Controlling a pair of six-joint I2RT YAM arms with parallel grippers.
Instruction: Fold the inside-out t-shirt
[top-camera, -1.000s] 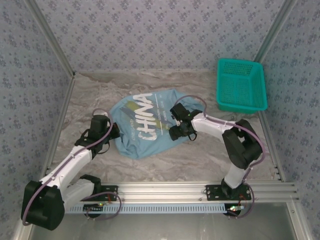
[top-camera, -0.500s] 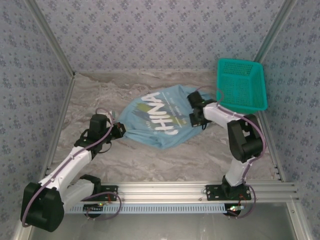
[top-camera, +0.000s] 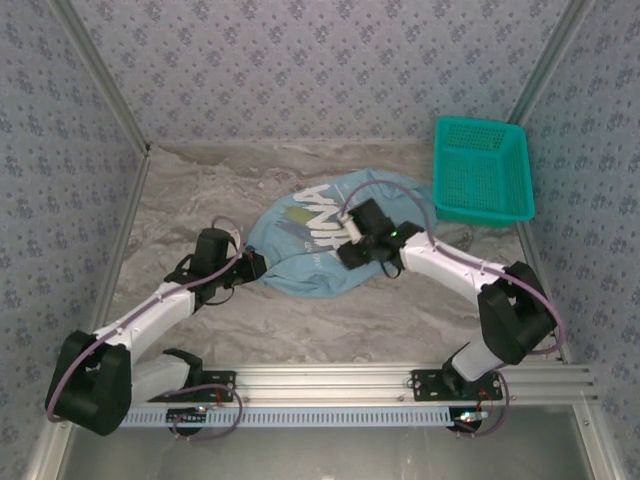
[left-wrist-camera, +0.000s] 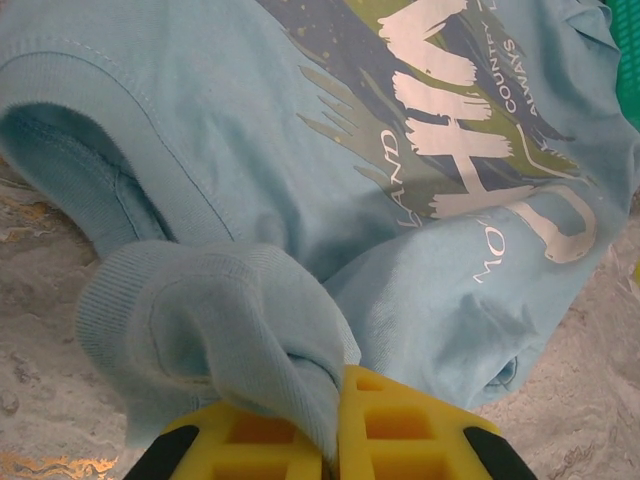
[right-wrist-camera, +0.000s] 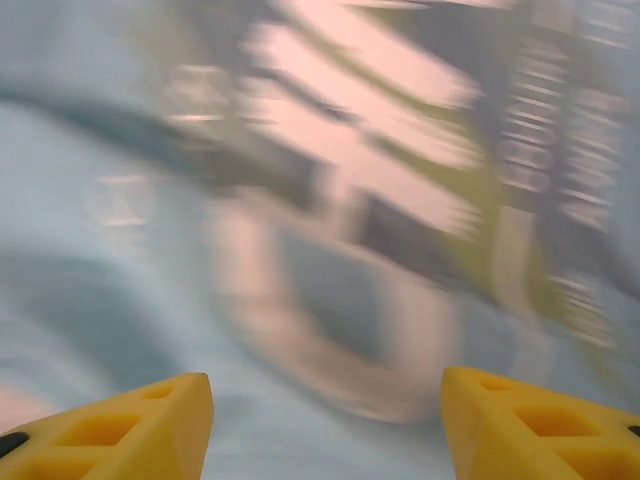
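Marbled grey desk (top-camera: 200, 190) between patterned walls, with light blue soft cotton t-shirt (top-camera: 300, 270) crumpled at its centre, white lettering up. Left fingers (left-wrist-camera: 400, 440) clamped tight on a bunched ribbed edge at the shirt's near-left side. Right fingers (right-wrist-camera: 130, 420) parted over the blurred print, nothing between them.

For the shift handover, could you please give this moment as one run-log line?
left pincer: shut on ribbed edge of t-shirt | right pincer: open over t-shirt | basket: far right corner

Teal basket (top-camera: 482, 175) sits at table's (top-camera: 200, 190) far right.
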